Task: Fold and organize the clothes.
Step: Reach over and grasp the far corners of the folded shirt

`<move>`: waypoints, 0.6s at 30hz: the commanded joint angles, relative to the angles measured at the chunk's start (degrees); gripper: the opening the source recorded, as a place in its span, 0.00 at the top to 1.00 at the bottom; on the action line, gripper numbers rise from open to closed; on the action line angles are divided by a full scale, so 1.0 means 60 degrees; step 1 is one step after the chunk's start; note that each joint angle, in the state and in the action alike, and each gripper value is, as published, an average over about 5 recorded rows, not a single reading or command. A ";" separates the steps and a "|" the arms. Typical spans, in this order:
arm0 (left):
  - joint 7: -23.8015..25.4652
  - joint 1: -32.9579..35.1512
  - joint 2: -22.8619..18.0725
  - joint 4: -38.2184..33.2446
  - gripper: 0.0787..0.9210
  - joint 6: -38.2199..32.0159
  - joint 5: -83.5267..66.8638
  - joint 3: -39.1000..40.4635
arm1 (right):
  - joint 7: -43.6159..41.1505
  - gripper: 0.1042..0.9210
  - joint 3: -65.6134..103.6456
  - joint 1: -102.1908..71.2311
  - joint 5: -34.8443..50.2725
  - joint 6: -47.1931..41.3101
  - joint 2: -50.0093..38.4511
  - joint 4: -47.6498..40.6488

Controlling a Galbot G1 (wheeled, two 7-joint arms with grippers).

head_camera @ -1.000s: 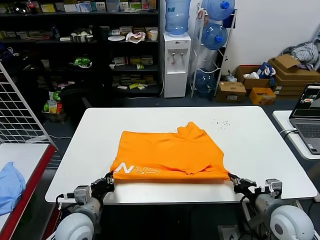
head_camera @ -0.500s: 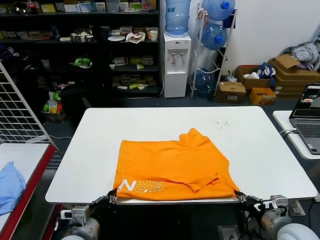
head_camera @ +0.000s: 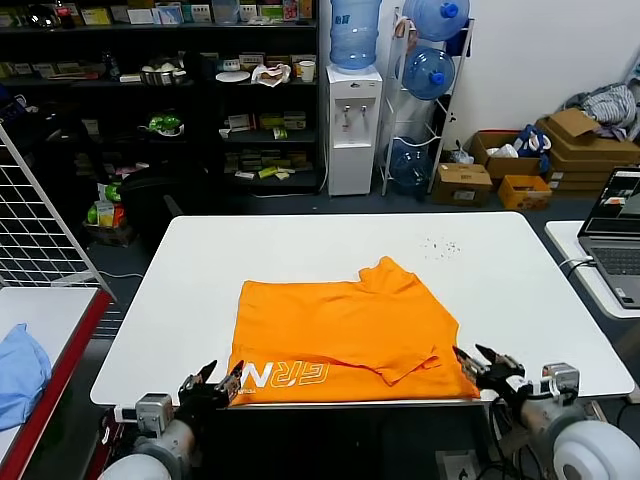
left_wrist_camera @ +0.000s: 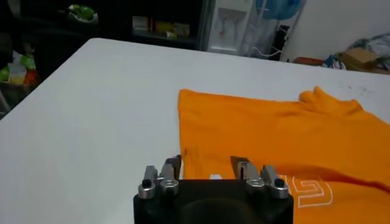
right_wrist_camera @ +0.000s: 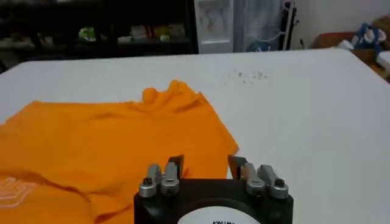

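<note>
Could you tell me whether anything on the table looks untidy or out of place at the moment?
Yes: the orange T-shirt is folded unevenly, with a rumpled peak at its far edge and a loose flap skewed across the front. Small dark specks dot the white table beyond it. The left gripper and right gripper are open at its near corners.

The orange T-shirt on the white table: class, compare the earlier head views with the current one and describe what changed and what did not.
The bright orange short-sleeved T-shirt was dragged toward the table's near edge, then released. The left gripper and right gripper, which had pinched its near corners, now stand open at those corners, holding nothing. The shirt remains folded, white lettering showing; the round-cornered white table and light blue cloth are unchanged.
</note>
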 commanded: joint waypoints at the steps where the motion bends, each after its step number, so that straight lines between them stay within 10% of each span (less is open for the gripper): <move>1: 0.1221 -0.4404 -0.0356 0.2922 0.32 -0.0104 -0.0772 0.0707 | 0.0594 0.27 -0.2690 0.5934 0.0248 0.0172 0.0098 -0.2672; 9: 0.2570 -0.7322 -0.1170 0.6131 0.06 0.0283 -0.1664 0.2646 | 0.0632 0.02 -0.5299 0.9464 -0.0090 -0.0229 0.1668 -0.6628; 18: 0.2642 -0.8304 -0.1942 0.7924 0.00 0.0493 -0.1803 0.3485 | 0.0373 0.00 -0.6045 1.0277 -0.0271 -0.0984 0.2851 -0.8808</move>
